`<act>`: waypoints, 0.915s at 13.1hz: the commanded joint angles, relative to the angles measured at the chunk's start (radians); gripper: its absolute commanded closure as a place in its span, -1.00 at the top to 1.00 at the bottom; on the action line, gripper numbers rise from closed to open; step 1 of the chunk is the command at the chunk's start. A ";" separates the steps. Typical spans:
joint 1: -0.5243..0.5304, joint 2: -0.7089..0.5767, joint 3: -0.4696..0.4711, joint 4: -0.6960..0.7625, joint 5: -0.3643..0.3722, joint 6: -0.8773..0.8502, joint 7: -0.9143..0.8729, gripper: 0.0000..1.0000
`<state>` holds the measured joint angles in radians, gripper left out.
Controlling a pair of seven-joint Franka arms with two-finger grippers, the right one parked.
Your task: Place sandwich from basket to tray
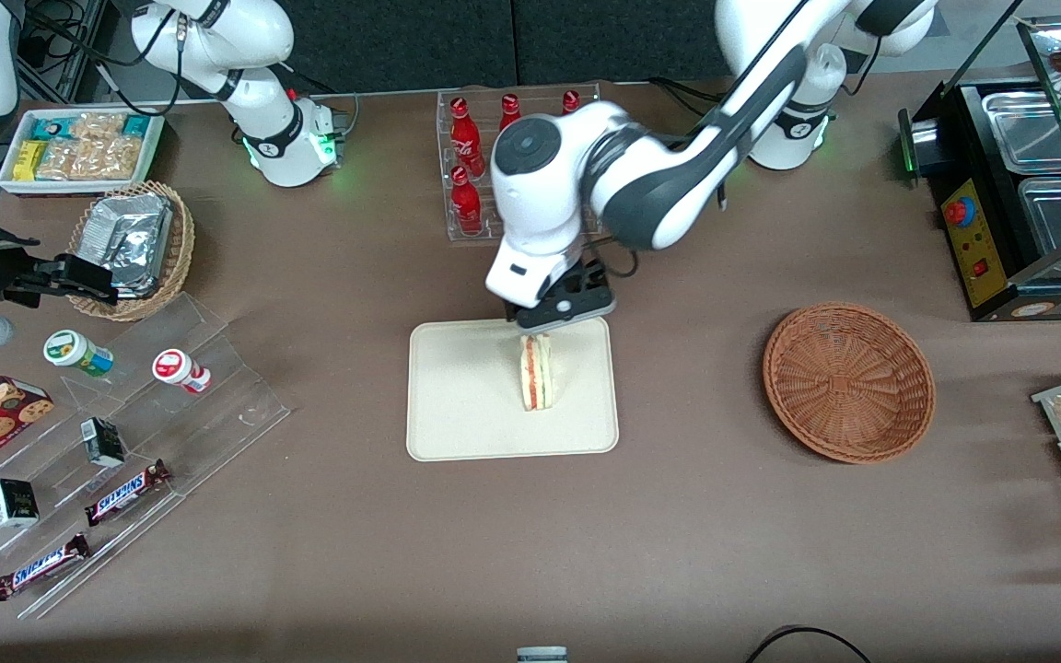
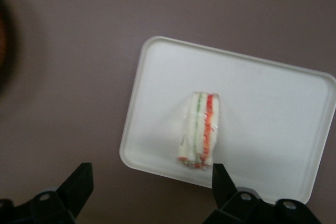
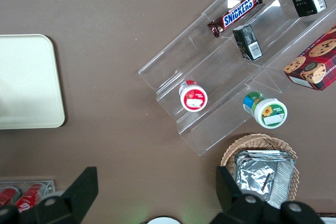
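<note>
My gripper (image 1: 556, 318) hangs above the tray's (image 1: 457, 433) edge farthest from the front camera, over the sandwich's (image 1: 535, 372) upper end. From my wrist camera both fingers (image 2: 79, 184) stand spread wide with nothing between them; the sandwich (image 2: 199, 129) sits clear of them, down on the tray (image 2: 262, 98).

Sandwich: on edge near the middle of the tray, filling layers showing, red stripe and green stripe between pale bread. It rests on the tray surface, inside the rim, not touching any wall.

Basket (image 1: 848, 382): reddish-brown wicker, on the table toward my arm's end, well apart from the tray. Only bare weave shows inside it.

Table (image 1: 678, 552): smooth brown-grey top. A clear rack of red soda bottles (image 1: 466, 138) stands farther from the front camera than the tray, partly hidden by my arm.

Toward the parked arm's end: a tan basket with foil packets (image 1: 130, 244), and an acrylic stand (image 1: 125, 479) holding candy bars and small cartons.
</note>
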<state>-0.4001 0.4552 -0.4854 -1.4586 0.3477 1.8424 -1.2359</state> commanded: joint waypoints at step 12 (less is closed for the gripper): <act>0.454 -0.441 0.176 0.008 -0.284 -0.532 0.881 0.99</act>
<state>0.0732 0.0797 -0.4122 -1.4298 0.1112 1.3432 -0.4813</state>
